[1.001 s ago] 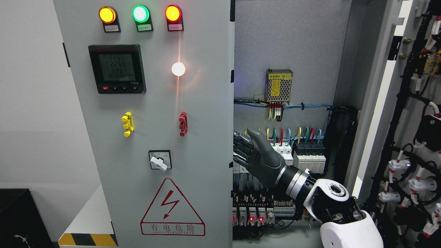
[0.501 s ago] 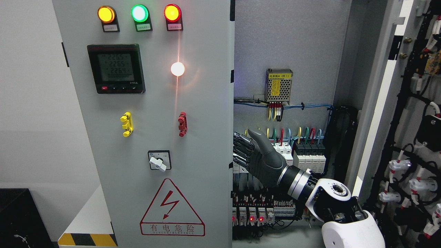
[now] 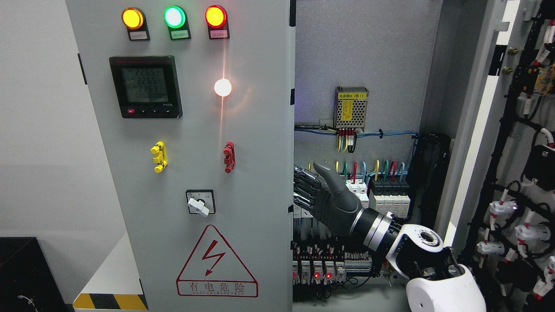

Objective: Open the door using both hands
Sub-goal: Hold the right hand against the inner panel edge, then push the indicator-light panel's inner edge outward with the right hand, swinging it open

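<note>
Little has been moved since the earlier frames: the right hand is still held at the inner edge of the left door, with the forearm shifted slightly lower and rightward. Its fingers are extended toward that edge, thumb raised. Behind it, the cabinet interior with breakers and wiring is exposed. The right door is swung wide open.
</note>
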### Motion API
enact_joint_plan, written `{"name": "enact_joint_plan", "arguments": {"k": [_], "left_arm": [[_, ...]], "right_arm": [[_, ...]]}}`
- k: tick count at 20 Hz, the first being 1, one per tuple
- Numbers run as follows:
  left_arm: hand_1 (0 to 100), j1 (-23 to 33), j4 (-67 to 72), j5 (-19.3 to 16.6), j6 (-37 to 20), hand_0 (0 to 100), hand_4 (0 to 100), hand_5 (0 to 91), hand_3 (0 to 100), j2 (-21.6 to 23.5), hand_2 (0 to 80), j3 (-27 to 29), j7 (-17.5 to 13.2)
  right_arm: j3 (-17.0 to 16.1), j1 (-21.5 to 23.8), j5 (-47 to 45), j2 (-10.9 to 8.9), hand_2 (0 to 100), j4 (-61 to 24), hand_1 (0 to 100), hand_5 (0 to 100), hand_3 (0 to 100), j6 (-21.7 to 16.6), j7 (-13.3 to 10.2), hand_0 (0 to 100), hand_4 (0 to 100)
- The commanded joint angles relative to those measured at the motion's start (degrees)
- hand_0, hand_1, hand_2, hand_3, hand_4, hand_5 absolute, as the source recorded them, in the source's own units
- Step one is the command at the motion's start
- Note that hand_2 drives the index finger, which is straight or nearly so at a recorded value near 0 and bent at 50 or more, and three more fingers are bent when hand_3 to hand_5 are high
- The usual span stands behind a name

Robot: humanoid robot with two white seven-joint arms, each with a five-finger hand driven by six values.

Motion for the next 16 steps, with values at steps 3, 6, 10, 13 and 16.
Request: {"name": "enact_joint_plan", "arguments": {"k": [3, 6, 10, 13, 16], "left_arm": [[0, 1.76, -2.02, 0.01, -0.04, 0, 0, 0.0, 0, -0.93, 0.0, -0.06, -0.03], [0, 1.67, -2.02, 0.01, -0.04, 0, 0, 0.0, 0, -0.93, 0.0, -0.15, -0.03], [0, 1.67, -2.11, 0.19, -0.04, 0, 0, 0.0, 0, -1.02, 0.0, -0.15, -0.03], [0, 1.59, -2.11, 0.10, -0.04, 0, 0, 0.0, 0, -1.02, 0.0, -0.15, -0.03], [0, 1.59, -2.11, 0.10, -0.04, 0, 0, 0.0, 0, -1.02, 0.0, -0.15, -0.03]], "right_arm": [[1.62, -0.06, 0.01, 0.11, 0, 0.16, 0, 0, 0, -0.15, 0.62, 19, 0], [1.62, -0.15, 0.01, 0.02, 0, 0.16, 0, 0, 0, -0.24, 0.62, 19, 0], [1.53, -0.59, 0.01, 0.11, 0, -0.02, 0, 0, 0, -0.50, 0.62, 19, 0], [1.53, -0.85, -0.07, 0.11, 0, 0.07, 0, 0, 0, -0.50, 0.62, 19, 0], [1.44, -0.68, -0.08, -0.15, 0, -0.11, 0, 0, 0, -0.50, 0.62, 19, 0]]}}
